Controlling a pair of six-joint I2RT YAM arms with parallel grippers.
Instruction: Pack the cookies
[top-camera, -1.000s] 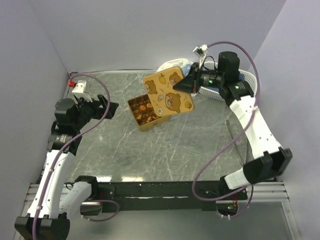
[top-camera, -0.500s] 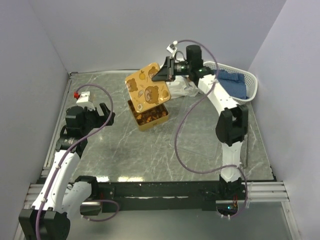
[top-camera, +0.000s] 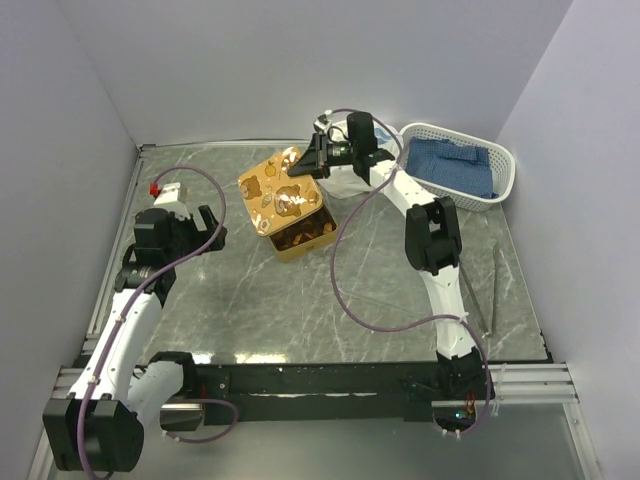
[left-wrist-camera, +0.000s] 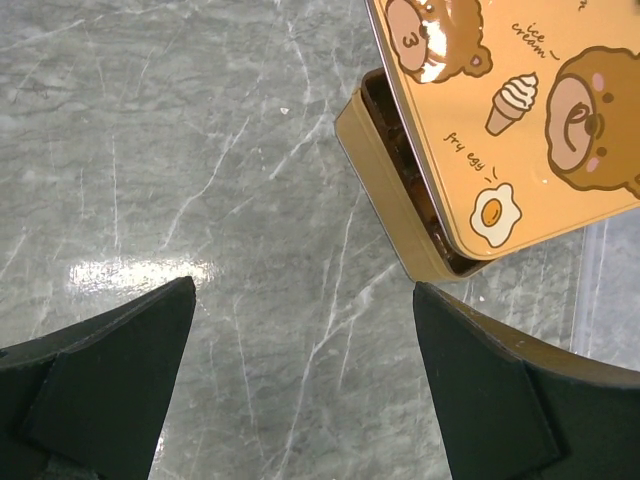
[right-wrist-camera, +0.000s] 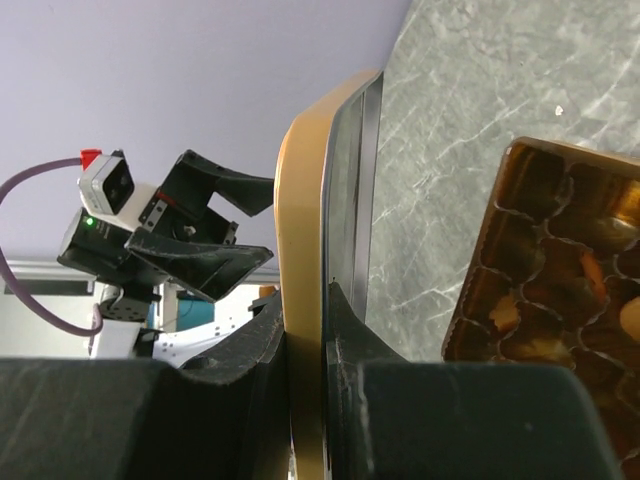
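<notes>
The cookies (top-camera: 302, 236) are small round orange-brown biscuits lying flat in the golden divided tray of a square tin (top-camera: 291, 253). Being round, they have no long axis and point no particular way, and the tin itself sits diagonally on the grey marble table (top-camera: 400, 300) with one corner toward the arm bases. From the right wrist camera a few cookies (right-wrist-camera: 506, 314) show in scalloped compartments, just to the right of the clamped fingers. The right gripper (top-camera: 306, 166) is pinched tight on one edge of the tin's lid (top-camera: 277, 189), a square orange lid printed with cartoon bears. The lid juts out from the fingertips, tilted with its printed face up, and hangs over most of the tin. Only the tin's near corner and its cookies are left uncovered. In the right wrist view the lid (right-wrist-camera: 301, 200) is seen edge-on between the two dark fingers (right-wrist-camera: 260, 345). The left gripper (top-camera: 211, 229) has its jaws spread wide and holds nothing. It hovers above the bare table, and the tin lies ahead of its fingertips and well apart. Behind the right gripper's wrist stands a white basket (top-camera: 452, 127) holding a blue cloth (top-camera: 455, 166).
</notes>
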